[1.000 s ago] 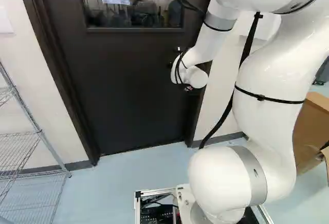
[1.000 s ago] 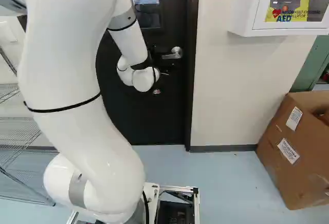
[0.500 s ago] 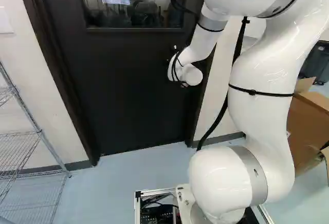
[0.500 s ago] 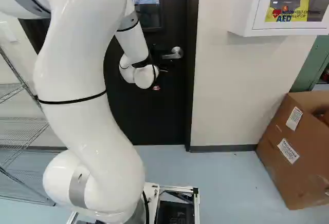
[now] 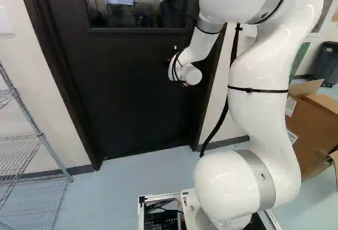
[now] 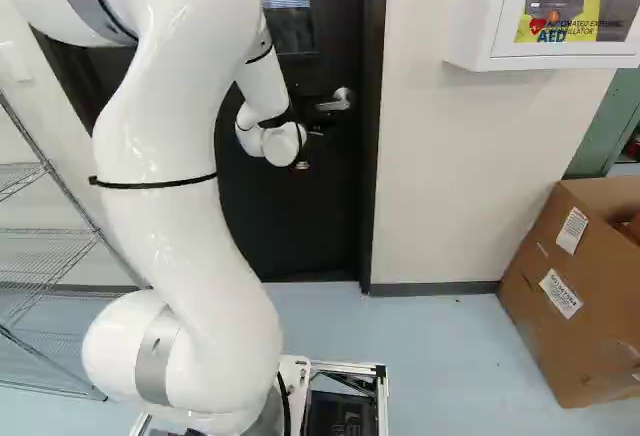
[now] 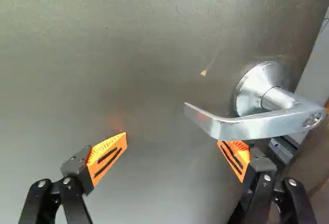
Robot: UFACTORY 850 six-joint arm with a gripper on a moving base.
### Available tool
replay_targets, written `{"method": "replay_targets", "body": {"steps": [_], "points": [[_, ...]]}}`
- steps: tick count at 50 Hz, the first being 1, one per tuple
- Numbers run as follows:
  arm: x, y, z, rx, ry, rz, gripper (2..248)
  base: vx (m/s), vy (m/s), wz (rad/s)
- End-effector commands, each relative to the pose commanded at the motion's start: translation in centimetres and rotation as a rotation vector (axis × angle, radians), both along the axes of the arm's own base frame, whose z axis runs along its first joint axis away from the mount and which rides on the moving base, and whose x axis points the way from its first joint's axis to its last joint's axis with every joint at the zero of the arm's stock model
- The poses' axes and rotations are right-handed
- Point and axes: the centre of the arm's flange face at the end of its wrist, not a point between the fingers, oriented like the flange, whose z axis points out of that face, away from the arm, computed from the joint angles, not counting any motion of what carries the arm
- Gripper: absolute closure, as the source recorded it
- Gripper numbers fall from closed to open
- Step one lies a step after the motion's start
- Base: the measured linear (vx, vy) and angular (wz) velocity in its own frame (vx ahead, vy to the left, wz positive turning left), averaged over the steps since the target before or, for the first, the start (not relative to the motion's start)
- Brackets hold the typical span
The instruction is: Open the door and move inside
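The black gripper (image 6: 301,164) is mostly hidden behind the white wrist, close in front of the dark door (image 5: 127,82). The door stands slightly open in its frame, with a silver lever handle (image 6: 340,100) near its edge. In the wrist view the gripper (image 7: 172,137) is open, both orange-padded fingers wide apart before the door's bare surface (image 7: 128,49). One fingertip lies right at the lever (image 7: 257,126), partly covered by it; whether they touch I cannot tell. The lever's free end reaches over the gap between the fingers, which hold nothing.
Wire shelving (image 5: 31,151) stands left of the door. Right of the door is the pale wall (image 6: 450,176) with a white AED cabinet (image 6: 475,16). A cardboard box (image 6: 560,296) sits on the floor, and a dark bin (image 5: 326,64) stands farther back.
The arm's upper part has swung leftward in the left base view and rightward in the right one. The wrist and gripper have risen slightly. The base has not moved, but the door has swung slightly away.
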Motion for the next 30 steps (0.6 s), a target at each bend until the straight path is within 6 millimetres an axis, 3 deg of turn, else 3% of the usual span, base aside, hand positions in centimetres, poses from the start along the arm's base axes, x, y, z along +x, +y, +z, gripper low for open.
{"method": "replay_targets", "body": {"steps": [30], "points": [[6.2, 0.3, -0.9, 0.000, -0.038, 0.004, 3, 0.000, 0.000, 0.000]]}}
